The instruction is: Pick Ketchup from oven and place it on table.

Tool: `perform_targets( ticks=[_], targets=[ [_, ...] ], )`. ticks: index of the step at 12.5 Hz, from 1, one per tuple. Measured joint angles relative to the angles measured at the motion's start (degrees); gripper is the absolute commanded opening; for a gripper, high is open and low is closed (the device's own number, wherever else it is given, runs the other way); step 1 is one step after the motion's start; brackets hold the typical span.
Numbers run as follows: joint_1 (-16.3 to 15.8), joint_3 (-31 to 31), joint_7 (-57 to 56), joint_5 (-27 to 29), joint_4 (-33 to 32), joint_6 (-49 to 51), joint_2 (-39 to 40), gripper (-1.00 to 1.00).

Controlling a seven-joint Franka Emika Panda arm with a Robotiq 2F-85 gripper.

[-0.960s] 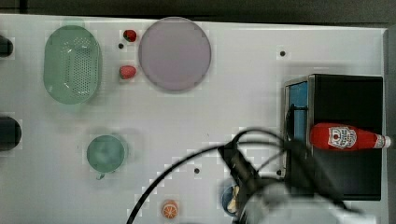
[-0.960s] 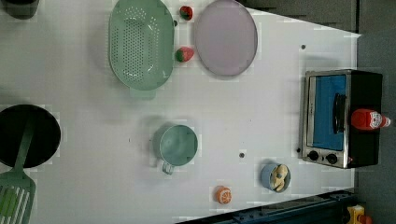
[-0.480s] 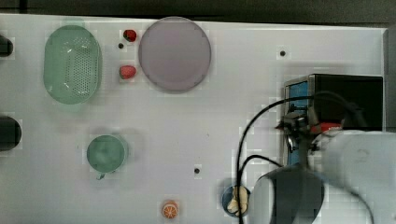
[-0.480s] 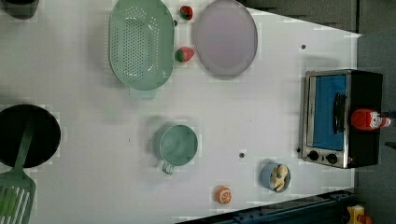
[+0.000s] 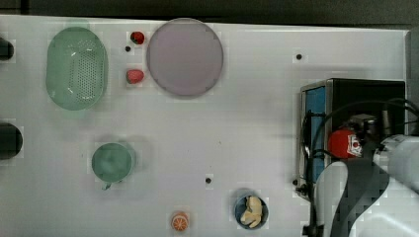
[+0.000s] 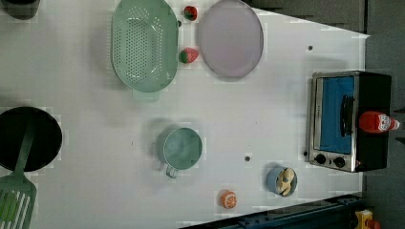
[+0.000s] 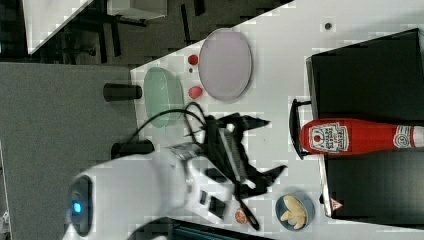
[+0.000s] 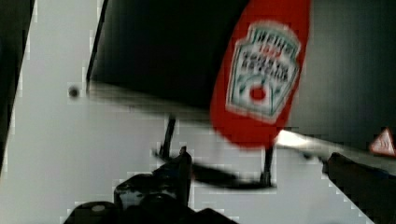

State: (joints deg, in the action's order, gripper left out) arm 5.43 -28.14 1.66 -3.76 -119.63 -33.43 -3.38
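Wide-open black two-fingered gripper [image 7: 260, 150] lined up short of the target, holding nothing, ready to straddle: red plastic squeeze ketchup bottle [image 7: 357, 136], white-and-red label, white cap, lying on its side atop the boxy black toaster oven [image 6: 351, 120], base overhanging the door handle, off the white bench [image 5: 247, 128].

My arm [image 7: 135, 190] is showing rounded white shells, with a small blue light glowing on a dark round cap at one joint. Black cables [image 7: 170, 120] are looping from my wrist along the casing. My hand [image 7: 272, 145] is wearing black, angular fingers [image 7: 247, 121] beyond a ribbed grey-and-black body.
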Motion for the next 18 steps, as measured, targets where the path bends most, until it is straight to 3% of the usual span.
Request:
perform_targets(
  ticks=[5,7,9,10,11,13,18],
  targets=[
    [0.8,-4.5,-0.02,0.7,1.9,-6.35,8.82,1.0],
    [0.5,-6.66,-0.11,4.41,2.24,-7.02,14.47,1.0],
    [0.66,-6.32,-0.36,5.35,1.57,-8.34,15.04,0.99],
    [0.58,-5.99,-0.36,5.37,0.67,-8.36,14.48,0.78],
    [1.0,-5.29,-0.36,6.63,0.56,-8.03,14.26,0.4],
    [0.93,-4.67,-0.39,6.54,1.01,-8.31,14.01,0.01],
    [1.86,-2.55,-0.4,7.78,5.09,-3.11,11.99,0.01]
  ],
)
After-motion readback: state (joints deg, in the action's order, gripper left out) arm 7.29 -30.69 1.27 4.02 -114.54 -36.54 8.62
